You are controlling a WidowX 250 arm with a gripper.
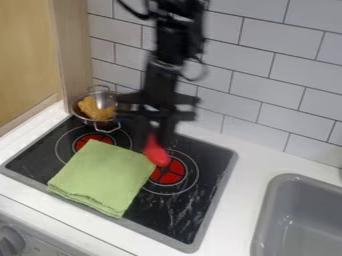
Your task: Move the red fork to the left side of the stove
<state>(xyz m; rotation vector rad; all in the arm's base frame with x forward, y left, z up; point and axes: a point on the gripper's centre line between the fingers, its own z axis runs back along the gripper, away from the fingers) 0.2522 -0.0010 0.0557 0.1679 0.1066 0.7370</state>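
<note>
Evidently, the gripper (155, 132) hung just above the frame's middle, its jaws pinching the red fork (156, 152), which pointed downward over the stove (212, 182), near the right burner (172, 173). The green cloth (103, 177) lay across the stove, left of center. The pot (99, 111), with something yellow-brown inside, stood upper left; the sink (268, 216) was lower right.

I am in a kitchen, perhaps a toy or mock-up one: a black stovetop (179, 215) with red-centered burner rings and a gray sink (262, 220) are set in a white counter (248, 187), with a metal pot (101, 96) near a white tiled wall (267, 75).
</note>
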